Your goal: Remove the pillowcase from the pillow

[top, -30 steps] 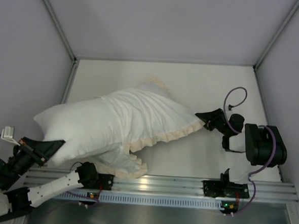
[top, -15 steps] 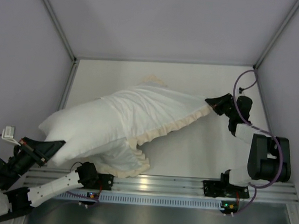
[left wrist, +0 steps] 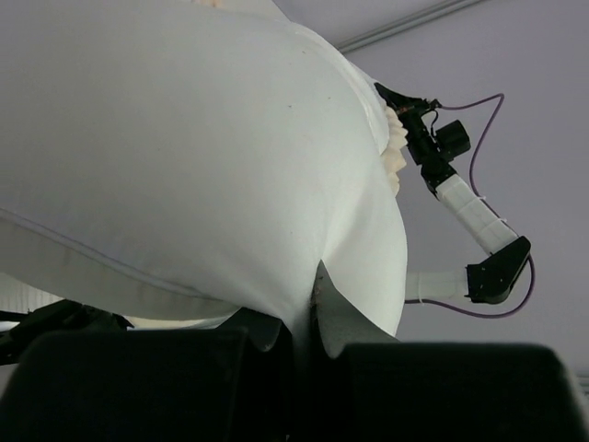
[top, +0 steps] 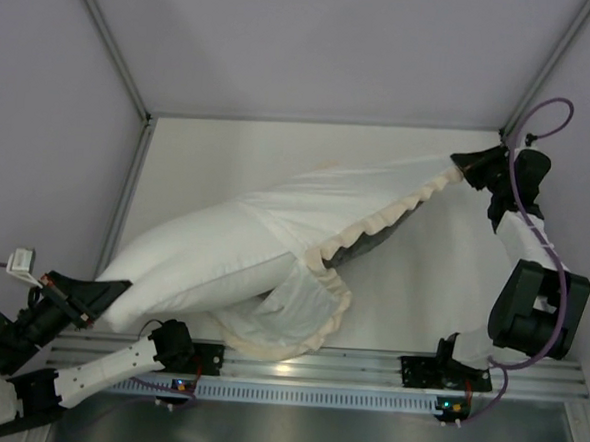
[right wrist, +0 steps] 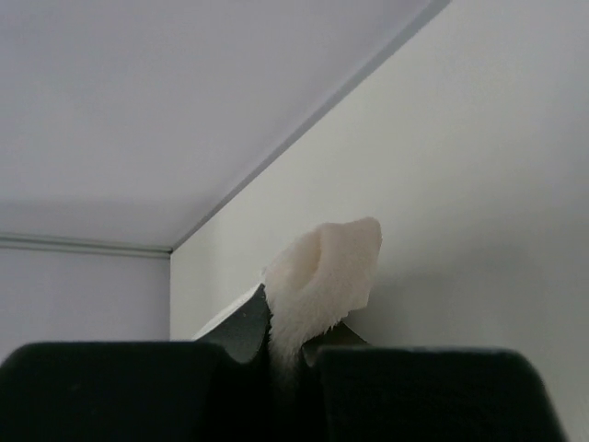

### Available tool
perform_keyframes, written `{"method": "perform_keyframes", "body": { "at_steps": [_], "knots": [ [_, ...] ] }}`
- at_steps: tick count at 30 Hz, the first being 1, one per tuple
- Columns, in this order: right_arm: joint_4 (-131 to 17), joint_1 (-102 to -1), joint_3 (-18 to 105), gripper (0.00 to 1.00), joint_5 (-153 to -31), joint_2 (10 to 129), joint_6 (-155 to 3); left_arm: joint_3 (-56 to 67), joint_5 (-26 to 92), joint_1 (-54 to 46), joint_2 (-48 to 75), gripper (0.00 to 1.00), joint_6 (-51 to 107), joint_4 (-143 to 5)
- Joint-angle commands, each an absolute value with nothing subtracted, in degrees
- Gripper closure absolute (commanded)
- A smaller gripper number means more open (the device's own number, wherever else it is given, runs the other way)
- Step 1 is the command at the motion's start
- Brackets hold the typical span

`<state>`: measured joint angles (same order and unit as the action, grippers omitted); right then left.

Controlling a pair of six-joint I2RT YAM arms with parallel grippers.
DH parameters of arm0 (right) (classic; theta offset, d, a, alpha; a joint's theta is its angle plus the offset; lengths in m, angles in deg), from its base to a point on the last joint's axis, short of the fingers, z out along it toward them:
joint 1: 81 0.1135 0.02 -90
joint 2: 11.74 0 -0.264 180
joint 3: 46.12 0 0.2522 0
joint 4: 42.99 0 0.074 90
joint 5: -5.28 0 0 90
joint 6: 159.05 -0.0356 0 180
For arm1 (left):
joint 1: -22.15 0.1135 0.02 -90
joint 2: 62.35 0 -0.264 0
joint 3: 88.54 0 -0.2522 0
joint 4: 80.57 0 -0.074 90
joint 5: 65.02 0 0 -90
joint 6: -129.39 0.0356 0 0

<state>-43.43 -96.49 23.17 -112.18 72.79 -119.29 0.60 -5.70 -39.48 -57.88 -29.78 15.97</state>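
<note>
The plump white pillow (top: 187,265) lies slantwise at the table's left. My left gripper (top: 109,288) is shut on its near-left corner, and white pillow cloth (left wrist: 184,157) is pinched between the jaws of the left gripper (left wrist: 308,318). The pillowcase (top: 377,191) is stretched taut from the pillow to the far right corner. Its cream frill (top: 396,209) runs along the edge, with dark grey lining (top: 359,247) showing beneath. A slack frilled loop (top: 319,318) hangs at the front. My right gripper (top: 463,162) is shut on the frill (right wrist: 322,276), as the right wrist view of the gripper (right wrist: 293,345) shows.
Grey enclosure walls (top: 71,117) stand on three sides, with a corner post (top: 545,71) close behind the right gripper. An aluminium rail (top: 366,366) runs along the near edge. A purple cable (top: 542,111) loops above the right wrist.
My right gripper shut on the frill and pulled it back and to the right into the far corner, drawing the pillowcase taut. The pillow slid slightly right. The left gripper stayed put.
</note>
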Motion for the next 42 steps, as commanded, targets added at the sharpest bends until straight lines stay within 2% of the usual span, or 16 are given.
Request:
{"method": "perform_keyframes", "body": {
  "at_steps": [1, 18, 27, 42],
  "knots": [
    [-40.83, -101.30, 34.85, 1.00, -95.28, 74.29, -113.62, -4.21, -8.86, -39.20, -58.83, 1.00, -28.99, 19.59],
    [-41.55, -104.72, 68.00, 1.00, -85.42, 94.33, -109.04, -8.69, -15.10, -39.46, -61.02, 1.00, -27.06, 19.67],
    [-46.28, -105.43, 91.36, 1.00, -83.05, 110.32, -105.26, -8.87, -18.97, -39.46, -61.11, 1.00, -24.86, 19.76],
    [-47.08, -109.74, 103.34, 1.00, -81.55, 117.98, -97.43, -10.98, -20.64, -39.55, -61.12, 1.00, -24.07, 19.76]
  ]
}}
